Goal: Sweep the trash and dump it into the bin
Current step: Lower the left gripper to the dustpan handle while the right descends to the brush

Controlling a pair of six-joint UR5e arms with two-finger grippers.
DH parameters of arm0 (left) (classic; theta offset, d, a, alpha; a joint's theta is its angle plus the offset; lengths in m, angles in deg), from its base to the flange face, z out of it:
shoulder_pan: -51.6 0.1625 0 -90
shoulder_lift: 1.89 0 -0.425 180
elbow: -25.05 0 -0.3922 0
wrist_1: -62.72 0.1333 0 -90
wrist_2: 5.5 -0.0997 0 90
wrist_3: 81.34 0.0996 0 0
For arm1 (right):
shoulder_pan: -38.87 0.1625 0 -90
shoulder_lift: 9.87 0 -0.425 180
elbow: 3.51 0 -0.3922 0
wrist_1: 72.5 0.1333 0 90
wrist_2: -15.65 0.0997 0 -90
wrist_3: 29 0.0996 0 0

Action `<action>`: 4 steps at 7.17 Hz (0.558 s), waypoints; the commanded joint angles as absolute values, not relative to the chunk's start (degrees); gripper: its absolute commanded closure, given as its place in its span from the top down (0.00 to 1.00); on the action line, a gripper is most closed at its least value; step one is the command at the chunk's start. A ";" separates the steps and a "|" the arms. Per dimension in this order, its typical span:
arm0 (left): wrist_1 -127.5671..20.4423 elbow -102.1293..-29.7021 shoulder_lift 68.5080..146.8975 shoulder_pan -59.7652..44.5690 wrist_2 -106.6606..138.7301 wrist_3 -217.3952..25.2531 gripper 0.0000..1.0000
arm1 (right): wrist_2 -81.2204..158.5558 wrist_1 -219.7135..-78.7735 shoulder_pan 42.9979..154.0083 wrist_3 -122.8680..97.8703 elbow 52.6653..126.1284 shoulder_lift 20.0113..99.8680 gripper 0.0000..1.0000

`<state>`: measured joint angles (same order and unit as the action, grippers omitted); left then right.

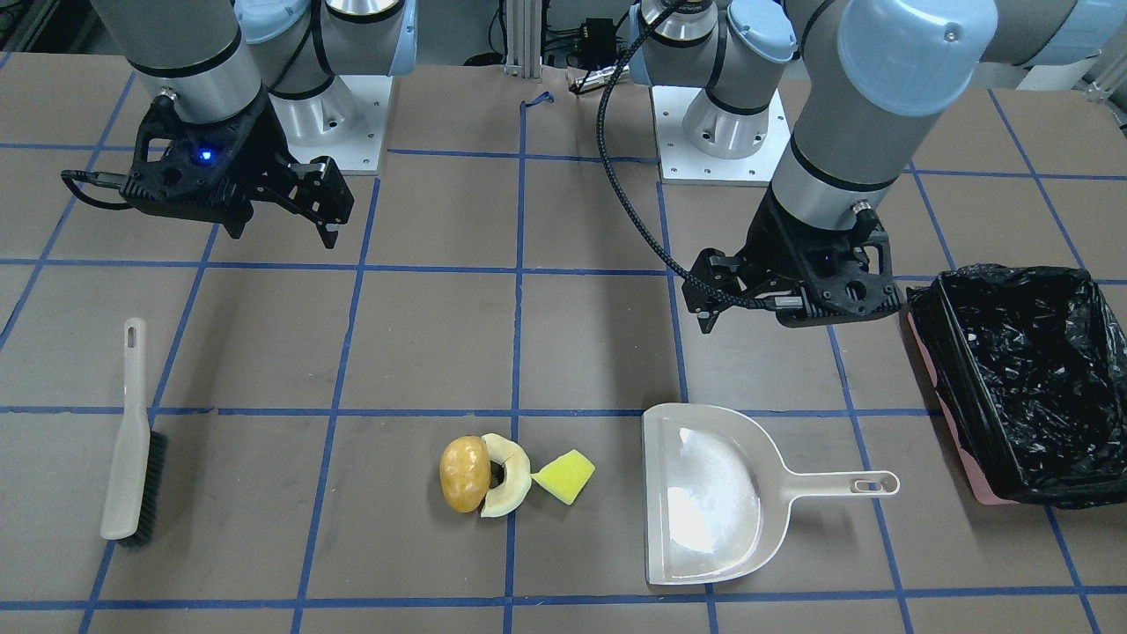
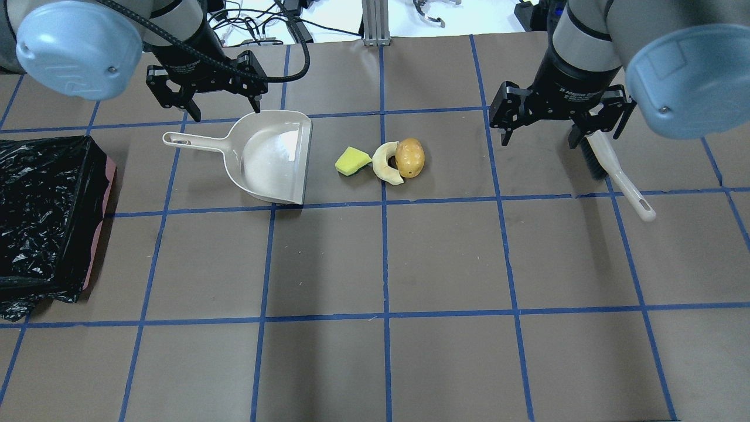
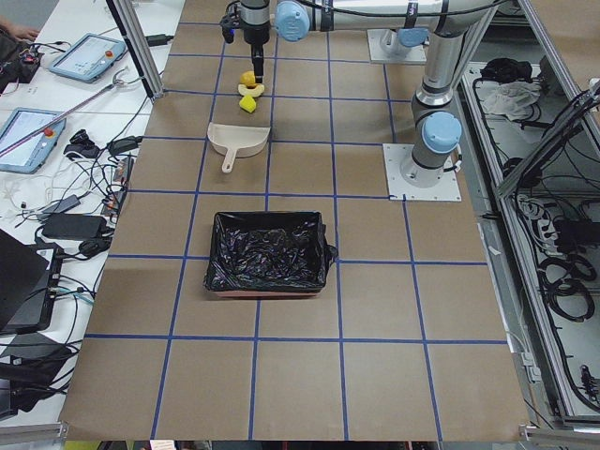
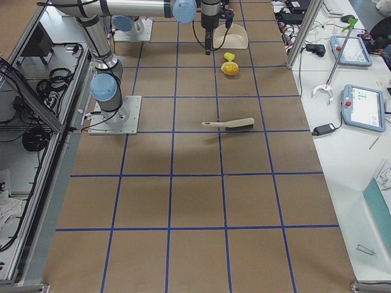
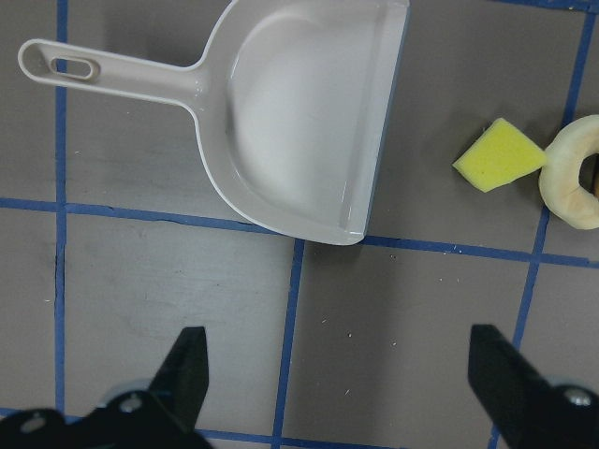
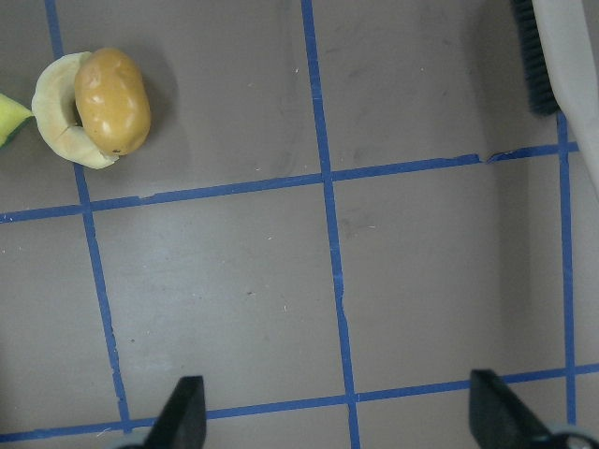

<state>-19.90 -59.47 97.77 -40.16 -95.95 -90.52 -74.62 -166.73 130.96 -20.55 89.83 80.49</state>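
Bin [image 2: 96, 234] partly outside overhead view

bin [image 1: 955, 387] liner: glossy crinkled plastic | dustpan [image 1: 704, 493]: smooth shiny plastic | table [image 1: 423, 335]: matt brown paper

You count three pieces of trash on one surface [image 1: 440, 352]: one golden-brown lump [image 1: 464, 473], one pale curved slice [image 1: 519, 482] and one yellow sponge wedge [image 1: 563, 475]. Beside them you have one beige dustpan [image 1: 704, 502], one brush [image 1: 132, 440] and one pink bin [image 1: 1021, 379], lined with one black bag. Two arms, the left arm [image 2: 76, 47] and the right arm [image 2: 674, 70], each end in one pincer: left pincer [image 2: 225, 111], right pincer [image 2: 541, 140]. Each pincer has two fingers, four in all.
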 commanded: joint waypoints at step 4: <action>-17.81 -59.41 99.17 -38.58 -96.20 -79.07 1.00 | -75.32 -167.76 129.76 -25.97 90.09 78.82 1.00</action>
